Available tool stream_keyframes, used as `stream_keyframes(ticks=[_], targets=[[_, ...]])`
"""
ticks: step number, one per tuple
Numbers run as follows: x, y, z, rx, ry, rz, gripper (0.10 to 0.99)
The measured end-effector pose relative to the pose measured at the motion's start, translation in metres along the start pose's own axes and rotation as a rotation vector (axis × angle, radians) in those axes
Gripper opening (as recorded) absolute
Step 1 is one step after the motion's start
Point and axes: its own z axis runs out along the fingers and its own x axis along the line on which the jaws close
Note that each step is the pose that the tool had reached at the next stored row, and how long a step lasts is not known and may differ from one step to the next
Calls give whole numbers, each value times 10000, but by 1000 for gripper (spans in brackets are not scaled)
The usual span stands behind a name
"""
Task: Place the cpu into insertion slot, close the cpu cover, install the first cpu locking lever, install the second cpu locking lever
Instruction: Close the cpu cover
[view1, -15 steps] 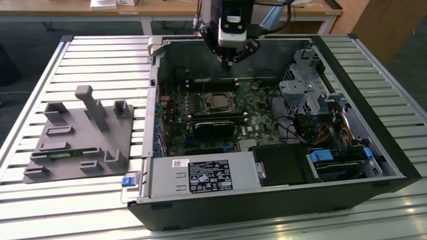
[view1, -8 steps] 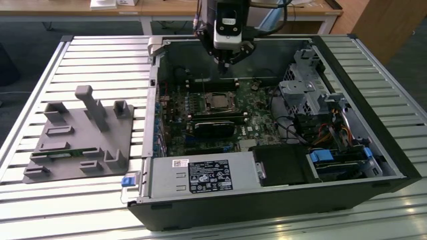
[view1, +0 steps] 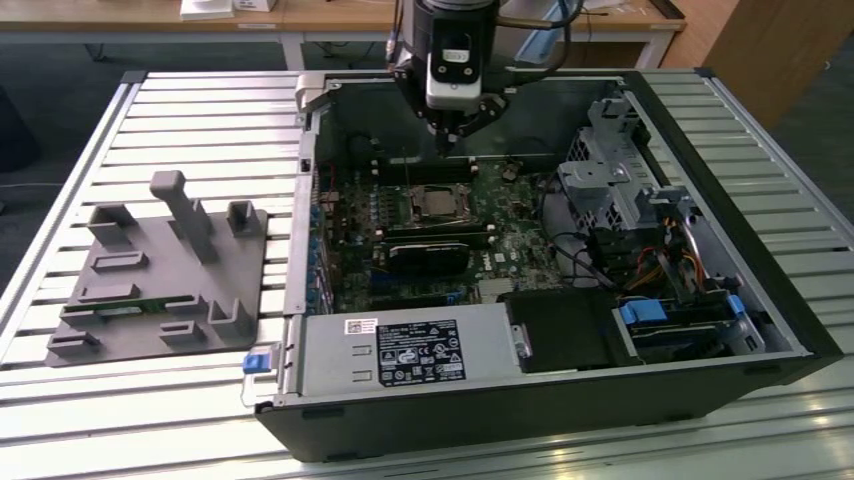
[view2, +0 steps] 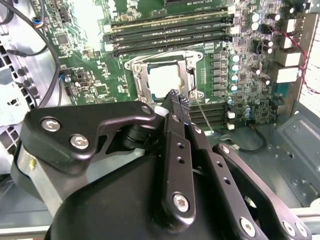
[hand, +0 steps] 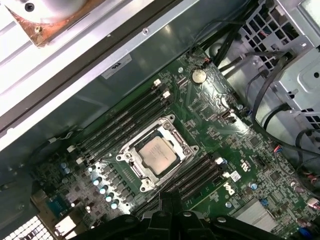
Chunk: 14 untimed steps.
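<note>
Gripper (view2: 178, 100) closest in the second wrist view: fingers pressed together, pinching nothing, tips poised just beside the cpu (view2: 165, 80). From the exterior view, hangs over the far part of the board (view1: 521, 195), just beyond the slot (view1: 434, 203). Cpu already seated in the slot, pale top showing. Cover (hand: 175, 134) seemingly down, framing the chip. Thin wire lever (view2: 205, 117) by the fingertips looks loose rather than latched; cannot tell about the other. Judged so: placing done, cover likely closed, at least one lever left.
</note>
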Motion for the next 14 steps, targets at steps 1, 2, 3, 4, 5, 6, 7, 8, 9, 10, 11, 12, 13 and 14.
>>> stream_keyframes(ticks=[1,2,3,4,5,6,7,8,9,10,11,12,13,14], targets=[[0,-1,18,1,0,0,106],[0,-1,36,3,-2,0,106],[0,-2,51,7,-3,0,106],[1,-2,56,9,-3,0,106],[1,-2,55,10,-3,0,106],[1,-2,55,11,-3,0,106],[1,-2,56,10,-3,2,106],[2,-2,58,10,-3,44,106],[3,0,62,9,-6,144,106],[3,0,69,9,-11,284,106],[3,0,77,11,-17,461,106],[3,0,86,13,-23,643,106],[3,-1,96,14,-29,838,106],[3,-1,106,15,-35,1019,106]])
